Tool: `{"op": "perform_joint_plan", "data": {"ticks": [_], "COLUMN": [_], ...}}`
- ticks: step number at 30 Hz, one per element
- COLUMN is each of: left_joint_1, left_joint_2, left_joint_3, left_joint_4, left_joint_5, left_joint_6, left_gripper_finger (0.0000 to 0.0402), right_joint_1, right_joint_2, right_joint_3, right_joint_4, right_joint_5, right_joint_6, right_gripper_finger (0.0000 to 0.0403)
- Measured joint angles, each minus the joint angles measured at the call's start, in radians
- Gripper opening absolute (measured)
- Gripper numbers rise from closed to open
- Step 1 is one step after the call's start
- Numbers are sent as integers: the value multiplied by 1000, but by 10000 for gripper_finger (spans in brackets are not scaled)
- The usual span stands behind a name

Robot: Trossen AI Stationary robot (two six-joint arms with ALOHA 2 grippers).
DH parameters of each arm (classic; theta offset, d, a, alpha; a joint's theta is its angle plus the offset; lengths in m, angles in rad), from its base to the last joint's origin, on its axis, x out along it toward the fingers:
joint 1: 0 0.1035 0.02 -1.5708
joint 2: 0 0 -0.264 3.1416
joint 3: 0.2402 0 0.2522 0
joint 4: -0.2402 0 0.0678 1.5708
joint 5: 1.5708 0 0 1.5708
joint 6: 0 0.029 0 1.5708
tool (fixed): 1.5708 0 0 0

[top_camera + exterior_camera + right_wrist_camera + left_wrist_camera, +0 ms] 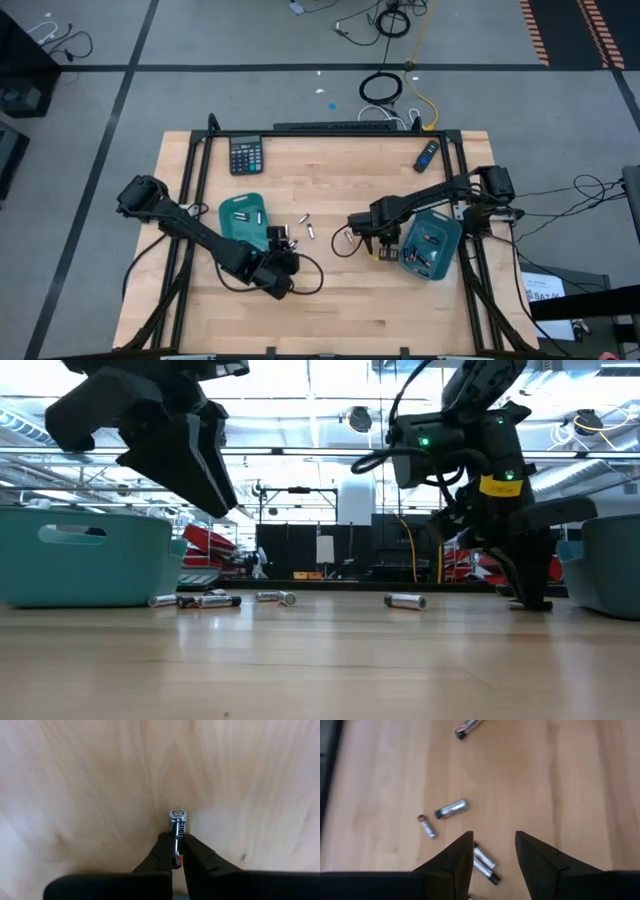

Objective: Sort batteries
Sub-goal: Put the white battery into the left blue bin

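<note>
Several small silvery batteries lie loose on the wooden table between the trays, such as one (311,231) and a dark-banded one (451,809). My right gripper (176,851) stands beside the right teal tray (432,245), pointing down, shut on one battery (177,827). In the low view its fingertips (530,598) reach the tabletop. My left gripper (494,845) hangs open above the loose batteries, near the left teal tray (243,217), and holds nothing; a pair of batteries (482,859) lies just under its fingertips. Both trays hold a few batteries. My right gripper pinches the battery's two long sides (176,845) between its two fingers, toward one end, so the other, silver-capped end (177,813) sticks out past the fingers. The fingers come from above, pointing down, and lie across the battery. The battery lies level at the tabletop.
A black calculator (246,155) lies at the table's far left, and a dark blue remote-like stick (428,152) at the far right. A thin loop of cable (345,240) lies by the right gripper. Bare wood runs along the near edge.
</note>
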Motion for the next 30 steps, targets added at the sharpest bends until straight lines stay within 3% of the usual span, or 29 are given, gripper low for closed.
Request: {"op": "perform_joint_plan", "data": {"ticks": [2,4,8,12,14,23,30], "left_joint_1": [-5,-6,-4,28,54,174,216], "left_joint_2": [0,-1,-11,-49,-78,-196,-174], "left_joint_3": [-3,-21,-79,-135,-170,-374,-391], "left_joint_4": [8,47,154,283,413,1008,1114], "left_joint_5": [-53,-90,-111,-112,-110,32,87], "left_joint_6": [-34,-61,-46,-5,46,221,255], "left_gripper_finger": [157,157,157,157,157,157,157], "right_joint_1": [2,-1,4,20,42,129,128], "right_joint_2": [-34,-96,-219,-249,-251,-249,-249], "right_joint_3": [17,38,25,16,23,-4,-98], "right_joint_4": [91,292,505,563,647,888,1101], "right_joint_5": [42,81,47,56,110,200,238], "right_joint_6": [-7,-8,-16,-43,-64,-124,-123], "right_gripper_finger": [5,3,2,1,1,0,0]}}
